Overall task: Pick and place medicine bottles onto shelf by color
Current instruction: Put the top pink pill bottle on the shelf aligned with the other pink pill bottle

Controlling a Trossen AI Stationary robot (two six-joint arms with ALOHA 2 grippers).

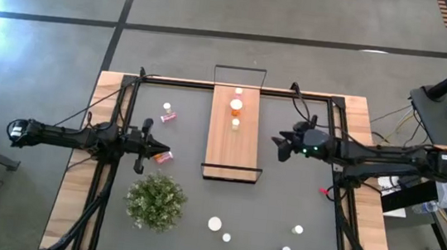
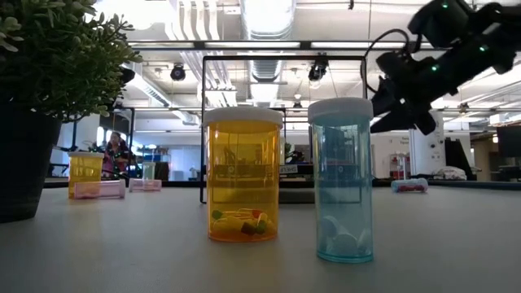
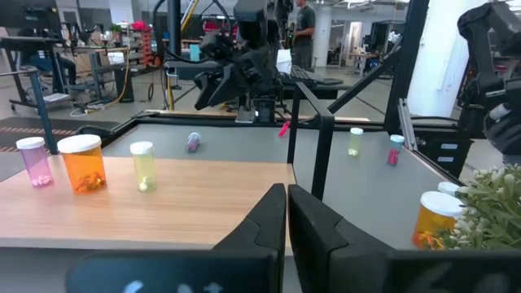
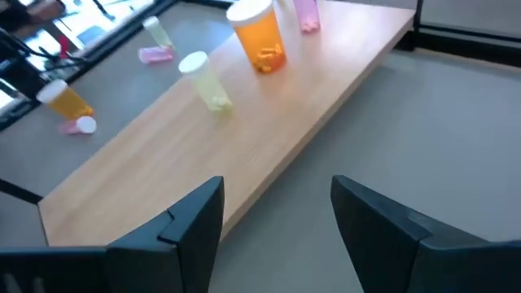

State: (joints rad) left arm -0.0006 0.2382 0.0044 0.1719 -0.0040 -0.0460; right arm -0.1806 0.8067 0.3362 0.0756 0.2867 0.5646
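The wooden shelf (image 1: 232, 143) lies mid-table with a pink-bodied bottle (image 3: 37, 161), an orange bottle (image 3: 84, 163) and a pale yellowish bottle (image 3: 143, 166) standing on it toward its far end. My left gripper (image 3: 287, 213) (image 1: 164, 148) is shut and empty, level, just left of the shelf. An orange bottle (image 1: 162, 157) stands beside it, with a pink bottle (image 4: 77, 126) lying next to that one. My right gripper (image 4: 277, 220) (image 1: 279, 146) is open and empty, raised just right of the shelf.
A bushy plant (image 1: 155, 201) stands near left. One bottle stands and one lies far left of the shelf. Several bottles (image 1: 215, 222) stand near the front edge, among them an orange one (image 2: 242, 175) and a blue one (image 2: 342, 179). A blue bottle (image 1: 324, 190) lies at right.
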